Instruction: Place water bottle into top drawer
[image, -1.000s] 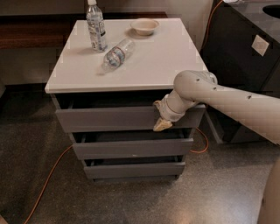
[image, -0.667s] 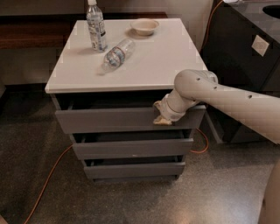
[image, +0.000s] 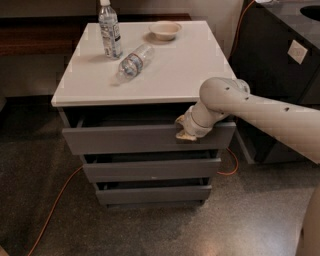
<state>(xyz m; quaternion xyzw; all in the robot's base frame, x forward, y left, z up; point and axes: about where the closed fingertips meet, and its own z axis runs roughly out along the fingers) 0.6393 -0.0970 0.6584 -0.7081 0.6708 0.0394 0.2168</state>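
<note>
High frontal view (end effector (image: 186, 129) midframe)

Showing a cream gripper (image: 186, 130) at the upper edge of the dark grey top drawer (image: 125, 139). Displaying a clear ribbed water bottle (image: 132, 62), bluish band round its middle, on the white surface (image: 185, 70). Pairing a white-capped clear bottle (image: 110, 32) with a pale beige bowl (image: 165, 30). Trailing an orange cable (image: 55, 205) across speckled grey-brown floor (image: 150, 230).

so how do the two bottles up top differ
The water bottle lies on its side mid-top; the other bottle stands upright at the back left. The water bottle's label is bluish, the other bottle's pale. Both are clear plastic. The gripper is at the top drawer edge.
</note>
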